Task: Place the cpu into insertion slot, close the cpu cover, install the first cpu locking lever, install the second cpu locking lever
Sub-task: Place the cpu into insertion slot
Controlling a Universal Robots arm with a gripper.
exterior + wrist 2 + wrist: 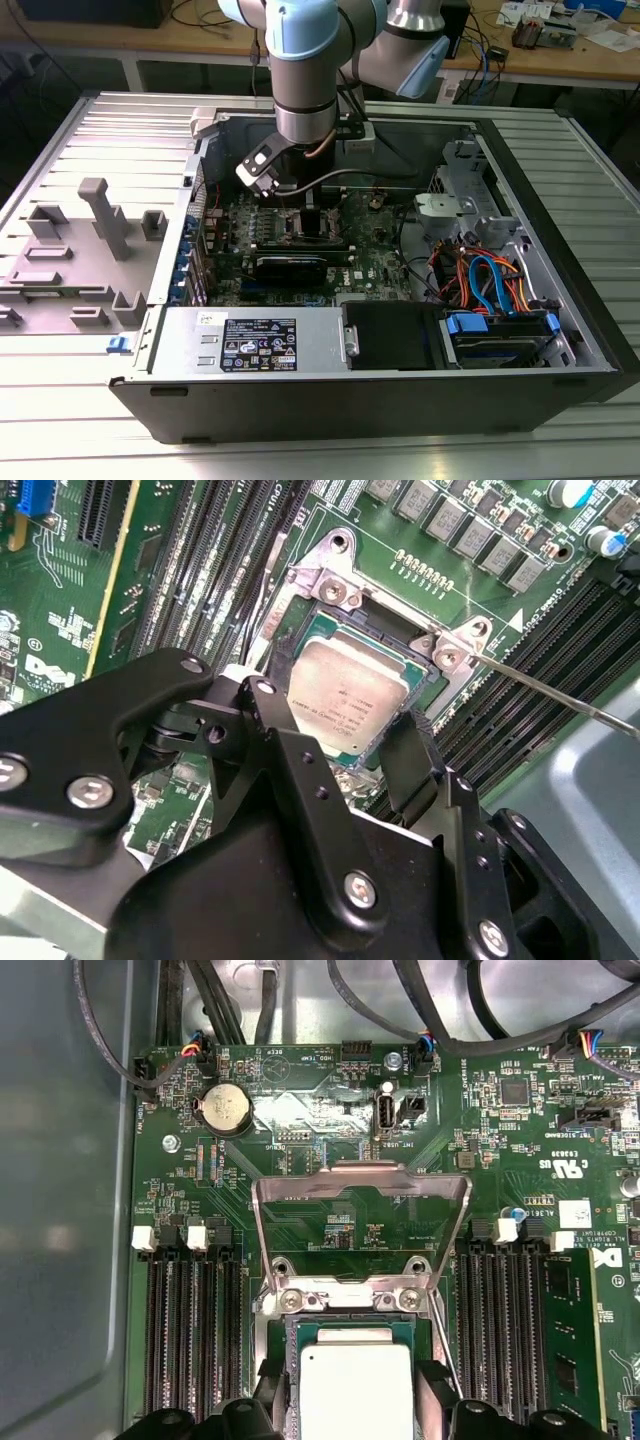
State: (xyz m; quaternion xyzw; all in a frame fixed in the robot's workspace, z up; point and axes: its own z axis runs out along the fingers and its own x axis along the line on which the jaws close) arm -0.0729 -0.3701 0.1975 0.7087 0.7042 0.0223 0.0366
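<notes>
The cpu [345, 700] [355, 1400], a flat square chip with a dull silver top, lies level in the insertion slot [322, 580] [345, 1301] on the green motherboard. My gripper [333, 718] [352, 1390] [305, 205] reaches down into the computer case and is part open around the cpu, one black finger [262, 695] standing off each of two opposite edges. The cpu cover [360, 1175], a silver frame with a large window, stands raised on its hinge at one side of the slot. A thin wire locking lever [560, 695] sticks out unlatched beside the slot.
Long black memory slots [190, 1330] [500, 1330] flank the socket, with a memory stick [570, 1340] in one. A black card [300, 265] and the power supply [250, 345] lie nearer the case front. Cables [490, 280] fill the exterior view's right. A grey fixture [100, 220] stands outside the case.
</notes>
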